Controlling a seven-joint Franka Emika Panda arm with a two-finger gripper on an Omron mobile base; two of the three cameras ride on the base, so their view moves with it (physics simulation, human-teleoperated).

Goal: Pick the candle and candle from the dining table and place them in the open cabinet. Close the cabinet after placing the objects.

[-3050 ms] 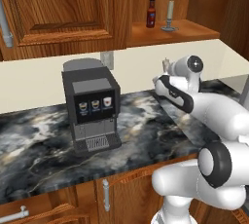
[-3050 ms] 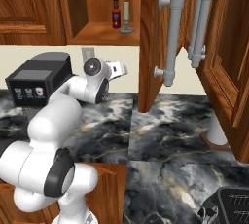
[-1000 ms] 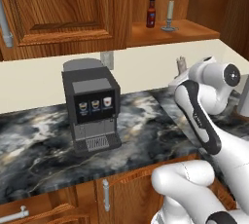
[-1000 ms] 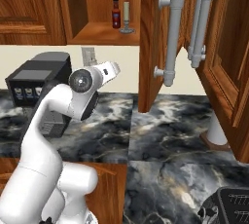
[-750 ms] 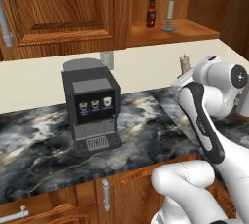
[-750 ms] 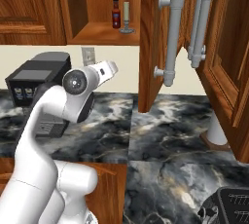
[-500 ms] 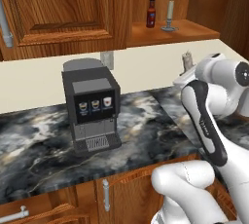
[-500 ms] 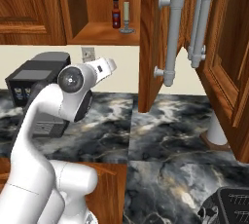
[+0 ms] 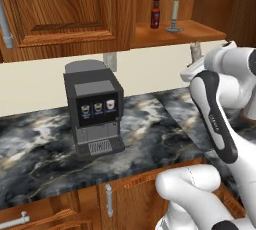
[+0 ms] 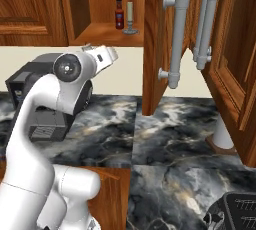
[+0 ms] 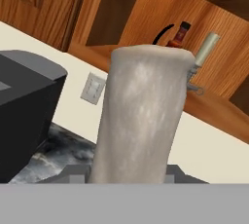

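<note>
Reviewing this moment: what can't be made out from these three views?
- Gripper fingertips: hand view, hidden behind the stubby candle and cut by the bottom edge.
- Gripper: left base view, mostly behind the arm; just the candle's top shows.
- Bottle label: right base view, too small to read.
- Thin candle base: hand view, partly hidden by the stubby candle.
- Cabinet interior: its left part hidden by the side wall.

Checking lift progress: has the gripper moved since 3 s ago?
Yes. In the left base view the gripper, holding the stubby candle, has risen from well above the counter toward the cabinet shelf, judged against the coffee machine.
</note>
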